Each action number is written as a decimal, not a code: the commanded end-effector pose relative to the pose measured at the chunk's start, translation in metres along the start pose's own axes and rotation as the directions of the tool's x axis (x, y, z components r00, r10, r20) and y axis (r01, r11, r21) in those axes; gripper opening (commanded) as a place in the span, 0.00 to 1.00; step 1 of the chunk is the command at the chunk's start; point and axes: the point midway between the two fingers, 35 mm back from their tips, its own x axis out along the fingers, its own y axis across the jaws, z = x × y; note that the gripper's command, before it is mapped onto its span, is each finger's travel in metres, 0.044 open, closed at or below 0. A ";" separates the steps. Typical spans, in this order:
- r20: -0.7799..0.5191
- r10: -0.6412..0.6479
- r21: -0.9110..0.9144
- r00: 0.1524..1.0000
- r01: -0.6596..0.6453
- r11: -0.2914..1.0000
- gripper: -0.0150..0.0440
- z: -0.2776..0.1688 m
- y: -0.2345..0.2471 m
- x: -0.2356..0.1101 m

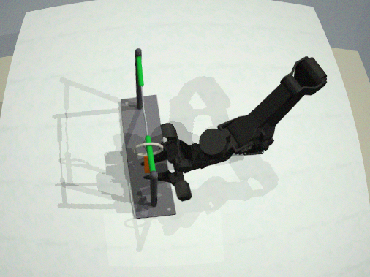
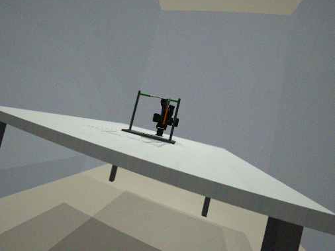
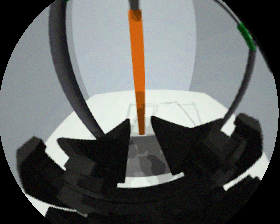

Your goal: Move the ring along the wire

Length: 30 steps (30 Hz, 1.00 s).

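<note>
Tool [image 3: 143,140] released, fingers parted either side of slim orange handle [image 3: 138,66], gap visible on both sides. Matte white worktop [image 1: 256,218]; flat grey base plate [image 1: 166,203]; thin pale ring [image 1: 139,148] encircling glossy green wire section [image 1: 150,156] beside near post [image 1: 153,190].

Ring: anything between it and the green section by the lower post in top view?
Nothing visible. The ring already encircles that green section beside the post. The orange handle hangs between the open gripper fingers, with gaps either side.
</note>
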 end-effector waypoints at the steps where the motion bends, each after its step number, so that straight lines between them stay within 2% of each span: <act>1: 0.001 -0.004 0.005 1.000 0.004 1.000 0.53 0.001 0.000 -0.006; 22: -0.001 -0.008 0.009 1.000 0.008 1.000 0.53 -0.001 -0.001 -0.044; 30: -0.001 -0.008 0.009 1.000 0.008 1.000 0.53 -0.001 -0.001 -0.046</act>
